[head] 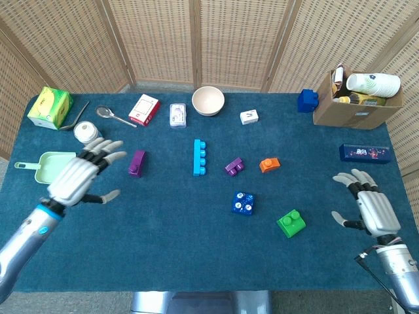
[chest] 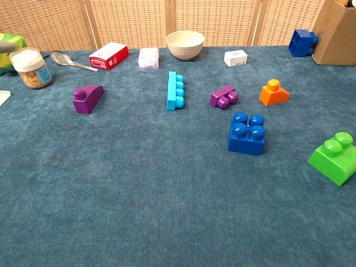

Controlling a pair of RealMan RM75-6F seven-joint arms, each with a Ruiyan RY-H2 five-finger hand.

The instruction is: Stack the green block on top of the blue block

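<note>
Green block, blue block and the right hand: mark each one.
green block point(head: 291, 222), head view, on its studded top.
blue block point(chest: 246, 134), chest view, between its studs and front face.
right hand point(head: 370, 209), head view, on its back, behind the fingers.

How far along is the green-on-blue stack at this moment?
Done: nothing; the green block sits on the cloth apart from the blue block, whose studs are bare. In hand: nothing; the left hand and right hand are both open and empty, the right one nearer the green block. Left: grasp, lift and place the green block.
</note>
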